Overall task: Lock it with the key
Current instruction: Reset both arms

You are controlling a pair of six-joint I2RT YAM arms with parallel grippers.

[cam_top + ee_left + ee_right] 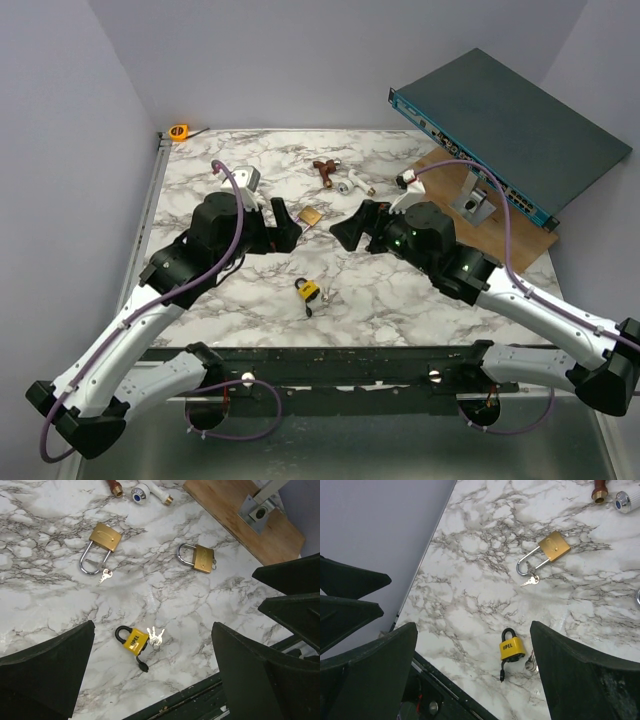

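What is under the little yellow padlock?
Only the marble tabletop shows around the yellow padlock. A small black piece sticks out from its bottom edge, and the silvery keys lie beside it, not under. The spot directly beneath is covered.

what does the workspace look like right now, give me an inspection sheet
surface: marble table top, no spill seen
job's things: key on its ring, lying flat beside the yellow-and-black padlock, not held
clutter: large brass padlock, smaller brass padlock, pipe fittings, wooden board, network switch, tape measure
grippers: left gripper open, empty; right gripper open, empty; both above the table
cables: purple cables run along both arms, off the job's things
surroundings: plain walls on three sides
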